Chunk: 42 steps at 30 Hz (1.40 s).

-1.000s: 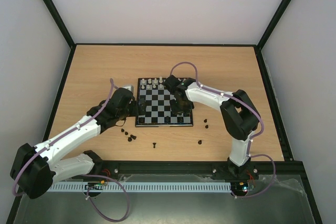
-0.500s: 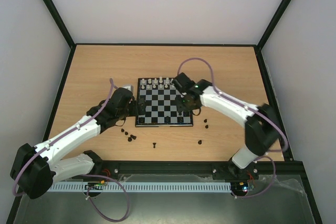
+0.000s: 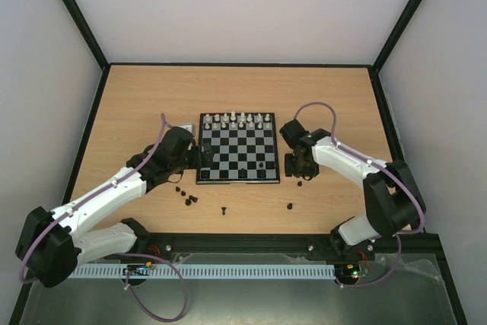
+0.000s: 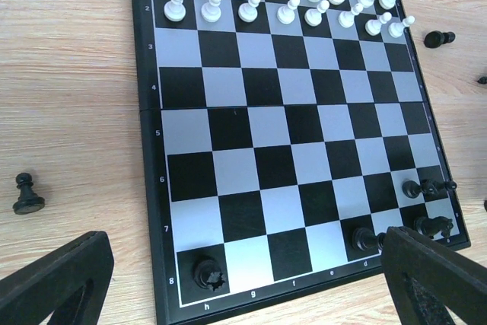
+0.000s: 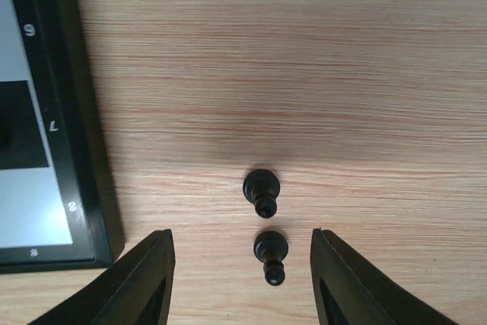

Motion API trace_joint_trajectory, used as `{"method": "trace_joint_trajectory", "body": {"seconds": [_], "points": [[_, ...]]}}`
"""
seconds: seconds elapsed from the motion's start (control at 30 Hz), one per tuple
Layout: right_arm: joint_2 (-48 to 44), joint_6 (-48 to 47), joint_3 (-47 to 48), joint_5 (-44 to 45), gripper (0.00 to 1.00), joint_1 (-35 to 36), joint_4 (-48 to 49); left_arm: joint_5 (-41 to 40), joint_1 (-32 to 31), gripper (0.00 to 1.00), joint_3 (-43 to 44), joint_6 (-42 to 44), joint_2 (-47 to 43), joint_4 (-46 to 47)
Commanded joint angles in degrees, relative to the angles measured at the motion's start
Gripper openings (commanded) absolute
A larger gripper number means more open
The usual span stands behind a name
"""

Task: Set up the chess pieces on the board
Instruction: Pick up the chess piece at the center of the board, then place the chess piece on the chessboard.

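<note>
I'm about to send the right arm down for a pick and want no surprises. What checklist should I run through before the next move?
1. The right pincer is open and empty: ok.
2. The two small black plastic pawns sit in line between its jaws, on the light wooden table: ok.
3. Pawns standing upright: ok.
4. The black-framed checkered chessboard is clear of that pincer: ok.
5. The left pincer is open, empty, and at the board's left edge: ok.
6. Black's home rows have free squares: ok.

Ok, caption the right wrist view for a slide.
Open right gripper over two black pieces on the table beside the board.
</note>
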Motion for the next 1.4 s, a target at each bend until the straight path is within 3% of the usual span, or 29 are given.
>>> {"method": "trace_joint_trajectory", "body": {"seconds": [0.0, 0.43, 0.7, 0.97, 1.37], "points": [[3.59, 1.25, 0.05, 1.84, 0.48, -0.44, -0.38, 1.39, 0.32, 0.99, -0.23, 1.04, 0.26, 1.10], [7.58, -0.35, -0.55, -1.28, 0.25, -3.39, 3.44, 1.90, 0.34, 0.99, -0.87, 1.25, 0.30, 1.89], [7.15, -0.77, -0.14, -2.09, 0.04, -3.59, 3.06, 1.77, 0.59, 0.99, -1.13, 1.23, 0.41, 1.92], [4.61, -1.81, 3.24, -2.30, 0.01, -3.43, -0.36, 1.44, 0.67, 1.00, -1.13, 1.18, 0.67, 1.83], [11.10, -3.64, 25.06, -1.90, 0.01, 4.08, -8.94, -0.47, 1.22, 1.00, -0.91, 0.50, -1.34, 0.03]]}}
